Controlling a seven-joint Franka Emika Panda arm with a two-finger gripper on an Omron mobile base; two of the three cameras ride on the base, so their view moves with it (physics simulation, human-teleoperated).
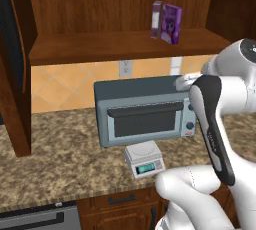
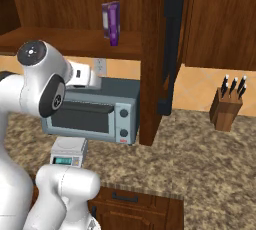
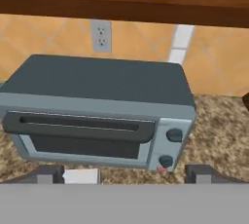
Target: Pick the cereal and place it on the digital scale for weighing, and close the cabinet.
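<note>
Cereal (image 1: 172, 23) upright on the open cabinet (image 1: 120, 44) shelf, beside a narrow purple box (image 1: 156, 19). Hand (image 3: 125, 174) released, fingers spread, facing the toaster oven (image 1: 144, 110). Digital scale (image 1: 144, 158) on worktop (image 1: 65, 159) below.

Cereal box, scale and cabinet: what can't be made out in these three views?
- Cereal box: left base view, print too small to read; hand view, cut by the top edge.
- Digital scale: display digits too small; right base view, partly behind the arm.
- Cabinet: tops of the doors cut off.
</note>
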